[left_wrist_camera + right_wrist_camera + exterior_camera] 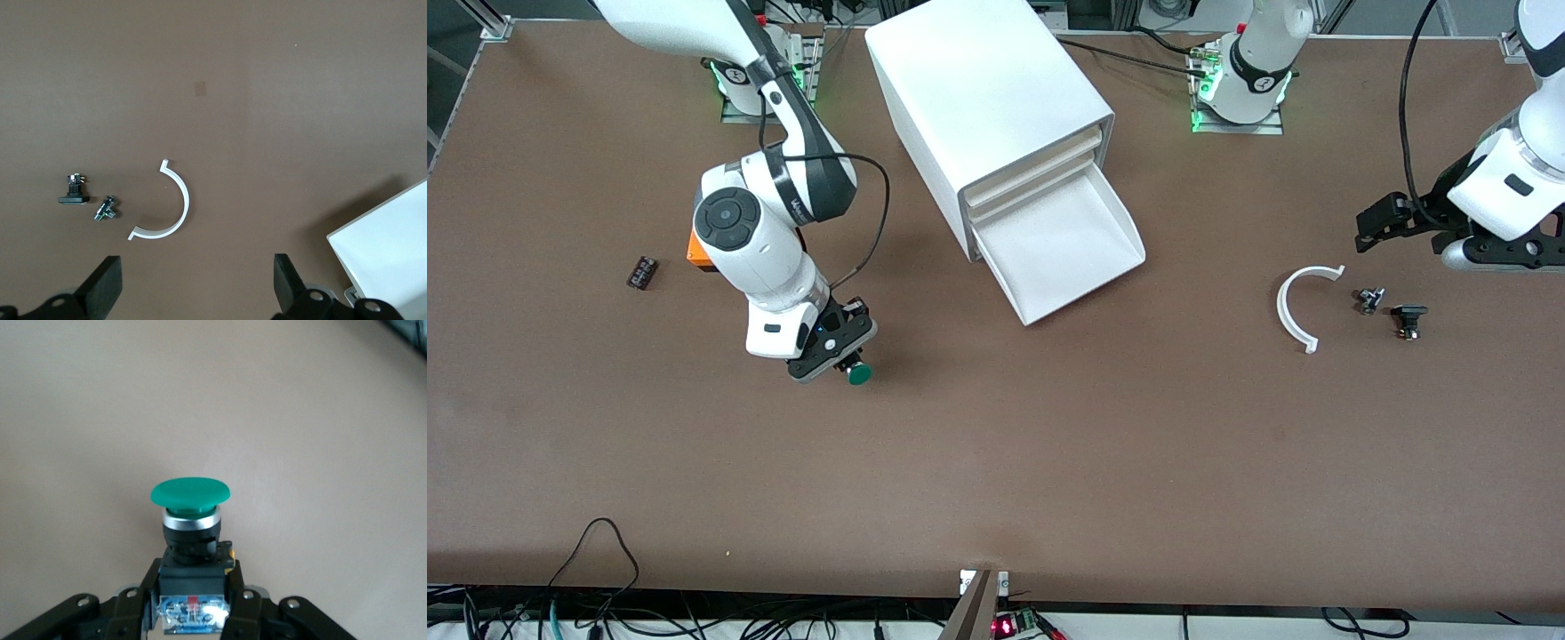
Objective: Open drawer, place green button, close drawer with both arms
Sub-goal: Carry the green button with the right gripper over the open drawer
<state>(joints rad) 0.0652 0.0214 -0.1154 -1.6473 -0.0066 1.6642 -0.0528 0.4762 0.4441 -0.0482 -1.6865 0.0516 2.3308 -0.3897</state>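
Observation:
The lowest drawer of the white cabinet stands pulled open and shows nothing inside. My right gripper is shut on the button, its green cap pointing away from the fingers, over bare table toward the right arm's end. In the right wrist view the button sits with its black body between the fingers. My left gripper is open and empty, up over the table at the left arm's end; its fingers stand wide apart. A corner of the drawer shows in the left wrist view.
A white half-ring and two small black and metal parts lie near the left gripper. An orange cube sits partly hidden under the right arm. A small dark block lies beside it.

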